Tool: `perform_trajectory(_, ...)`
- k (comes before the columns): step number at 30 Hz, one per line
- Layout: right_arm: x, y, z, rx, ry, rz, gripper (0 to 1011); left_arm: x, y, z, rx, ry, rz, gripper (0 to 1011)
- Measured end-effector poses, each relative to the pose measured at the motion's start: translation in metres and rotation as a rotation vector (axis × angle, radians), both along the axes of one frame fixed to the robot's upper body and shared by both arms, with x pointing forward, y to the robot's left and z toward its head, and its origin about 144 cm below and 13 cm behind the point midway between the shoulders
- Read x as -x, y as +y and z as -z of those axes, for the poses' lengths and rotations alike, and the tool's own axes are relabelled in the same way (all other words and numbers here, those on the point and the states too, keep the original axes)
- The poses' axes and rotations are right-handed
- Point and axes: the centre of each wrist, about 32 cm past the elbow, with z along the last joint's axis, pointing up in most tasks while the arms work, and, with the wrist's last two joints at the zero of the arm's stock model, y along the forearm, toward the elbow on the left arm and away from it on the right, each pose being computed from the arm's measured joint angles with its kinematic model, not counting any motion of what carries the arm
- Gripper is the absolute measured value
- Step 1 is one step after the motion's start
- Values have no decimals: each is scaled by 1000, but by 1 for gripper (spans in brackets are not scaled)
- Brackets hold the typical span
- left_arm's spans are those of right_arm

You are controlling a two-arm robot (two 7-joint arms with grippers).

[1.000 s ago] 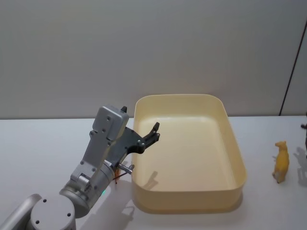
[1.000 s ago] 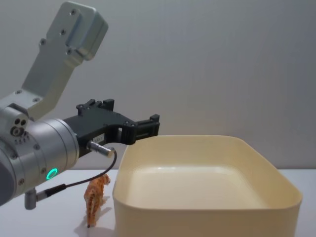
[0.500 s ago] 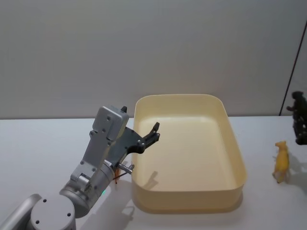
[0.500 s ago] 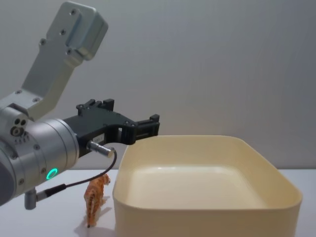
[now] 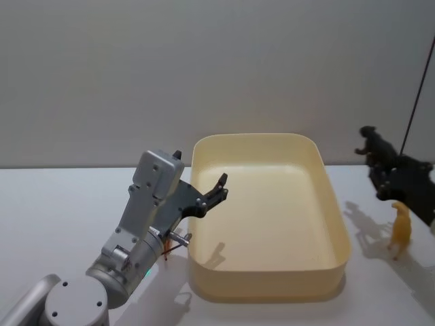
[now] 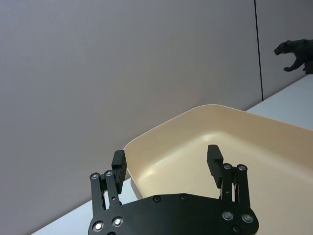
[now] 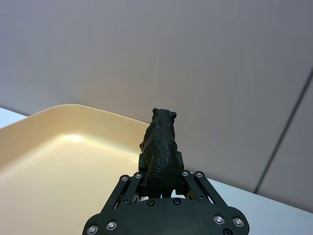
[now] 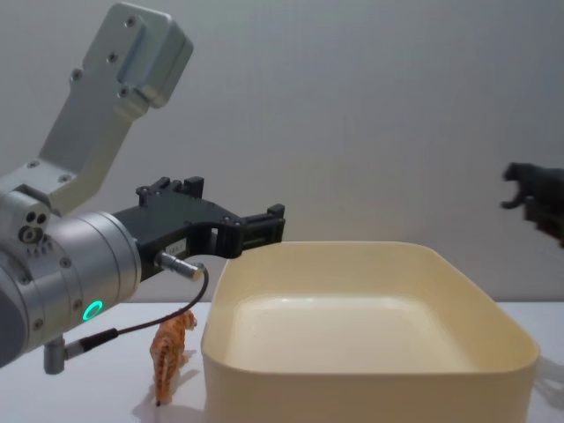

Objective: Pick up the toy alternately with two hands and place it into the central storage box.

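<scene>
Currently you're gripping the black toy (image 7: pixel 160 147) in your right end effector (image 7: pixel 160 182), aloft right of the empty box (image 5: pixel 265 282); your left end effector (image 6: pixel 166 156) is hovering open at its left rim; the yellow toy (image 5: pixel 399 229) and orange toy (image 8: pixel 172 352) are waiting outside

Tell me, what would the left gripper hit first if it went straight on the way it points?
Likely nothing close: the left gripper, fingers open, hovers over the left rim of the storage box, aimed across its open top. The way looks free, though depth is unclear.
</scene>
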Motion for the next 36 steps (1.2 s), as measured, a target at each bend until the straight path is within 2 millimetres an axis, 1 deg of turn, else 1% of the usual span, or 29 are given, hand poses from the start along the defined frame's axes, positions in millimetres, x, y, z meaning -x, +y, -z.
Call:
perform_trajectory(3, -5, 5, -1, -3, 10, -33, 252, 0, 0, 0, 0, 0, 0, 1001)
perform_trajectory(11, -32, 28, -1, -19, 54, -157, 253, 0, 0, 0, 0, 0, 0, 1001)
perform_trajectory(13, -37, 33, -1, -23, 63, -183, 268, 0, 0, 0, 0, 0, 0, 1001)
perform_trajectory(14, -43, 39, -1, -26, 72, -205, 318, 0, 0, 0, 0, 0, 0, 1001)
perform_trajectory(16, -48, 44, -1, -29, 80, -228, 359, 0, 0, 0, 0, 0, 0, 1001)
perform_trajectory(17, -54, 49, -1, -33, 89, -253, 422, 0, 0, 0, 0, 0, 0, 1001)
perform_trajectory(20, -64, 57, 0, -39, 105, -286, 486, 0, 0, 0, 0, 0, 0, 1001)
perform_trajectory(21, -69, 63, 0, -42, 115, -309, 518, 0, 0, 0, 0, 0, 0, 1001)
perform_trajectory(22, -74, 67, 0, -44, 122, -326, 577, 0, 0, 0, 0, 0, 0, 1001)
perform_trajectory(23, -77, 69, 0, -46, 126, -334, 601, 0, 0, 0, 0, 0, 0, 1001)
perform_trajectory(30, -85, 75, -2, -48, 131, -362, 797, 0, 0, 0, 0, 0, 0, 1001)
perform_trajectory(33, -83, 73, -5, -49, 125, -357, 900, 0, 0, 0, 0, 0, 0, 1001)
perform_trajectory(36, -80, 69, -7, -50, 121, -344, 965, 0, 0, 0, 0, 0, 0, 1001)
